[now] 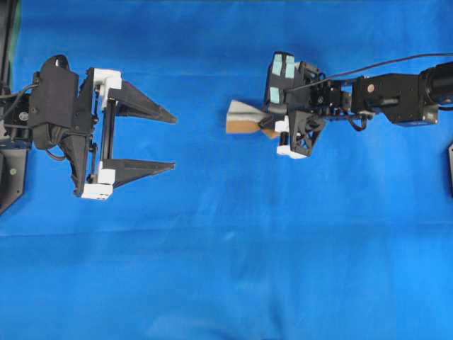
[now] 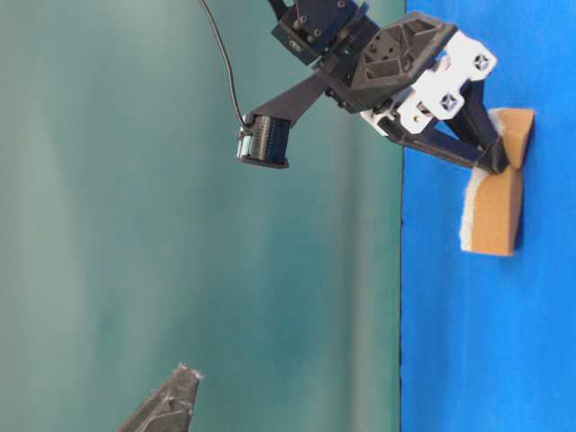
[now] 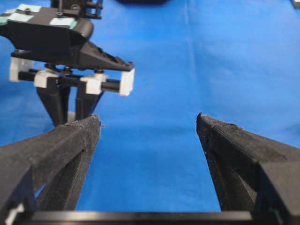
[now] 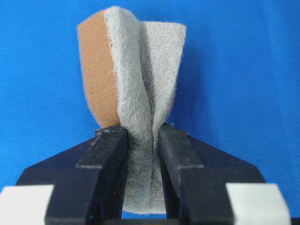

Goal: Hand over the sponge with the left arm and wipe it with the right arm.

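The sponge (image 1: 244,119) is pinched near its middle, its grey-white layer folded inward and its orange-brown side (image 4: 96,70) bulging out to the left. My right gripper (image 1: 270,125), the one with pale teal patches, is shut on it; its two fingers (image 4: 110,150) squeeze the grey layer between them. In the table-level view the sponge (image 2: 497,202) rests against the blue cloth under the right gripper (image 2: 501,162). My left gripper (image 1: 174,142) stands to the left, apart from the sponge, open wide with only blue cloth between its fingers (image 3: 70,140).
A blue cloth (image 1: 226,255) covers the table. A black fixture (image 1: 10,177) sits at the left edge and another black part (image 1: 450,166) at the right edge. A teal backdrop (image 2: 135,225) fills the table-level view.
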Robot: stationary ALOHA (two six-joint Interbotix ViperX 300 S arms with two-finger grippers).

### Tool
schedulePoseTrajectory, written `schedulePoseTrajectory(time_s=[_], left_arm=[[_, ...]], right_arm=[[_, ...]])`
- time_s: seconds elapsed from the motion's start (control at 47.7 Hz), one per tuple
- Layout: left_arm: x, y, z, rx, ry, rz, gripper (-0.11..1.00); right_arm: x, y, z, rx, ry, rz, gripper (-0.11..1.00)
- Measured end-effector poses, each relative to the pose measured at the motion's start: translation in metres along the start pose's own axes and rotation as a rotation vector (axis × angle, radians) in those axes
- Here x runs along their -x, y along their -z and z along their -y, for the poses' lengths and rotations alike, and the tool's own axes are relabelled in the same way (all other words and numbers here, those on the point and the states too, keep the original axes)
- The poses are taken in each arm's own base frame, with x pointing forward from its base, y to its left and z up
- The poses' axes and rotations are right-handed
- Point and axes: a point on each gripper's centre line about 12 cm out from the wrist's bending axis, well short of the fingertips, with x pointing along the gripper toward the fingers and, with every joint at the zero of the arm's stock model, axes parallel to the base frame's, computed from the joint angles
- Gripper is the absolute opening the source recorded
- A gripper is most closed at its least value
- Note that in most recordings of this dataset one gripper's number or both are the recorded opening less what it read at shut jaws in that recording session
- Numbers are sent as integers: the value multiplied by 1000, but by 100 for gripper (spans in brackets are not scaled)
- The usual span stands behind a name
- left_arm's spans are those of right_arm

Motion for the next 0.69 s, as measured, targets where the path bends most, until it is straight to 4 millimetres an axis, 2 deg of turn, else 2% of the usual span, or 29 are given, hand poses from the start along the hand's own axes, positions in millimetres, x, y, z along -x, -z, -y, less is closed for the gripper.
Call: schedulePoseTrajectory(time_s=[0.168, 0.315, 0.546, 0.692], left_arm=[[0, 0, 0, -3, 0, 0, 81], [0, 0, 0, -3, 0, 0, 81], [0, 0, 0, -3, 0, -2, 81], [0, 0, 0, -2, 0, -2, 81]], right_arm=[[0, -1, -7, -14, -12, 1, 28], [2, -2, -42, -11, -73, 0, 28], [9, 1, -115, 12, -198, -9, 28], [14, 0, -137, 27, -229, -33, 28]])
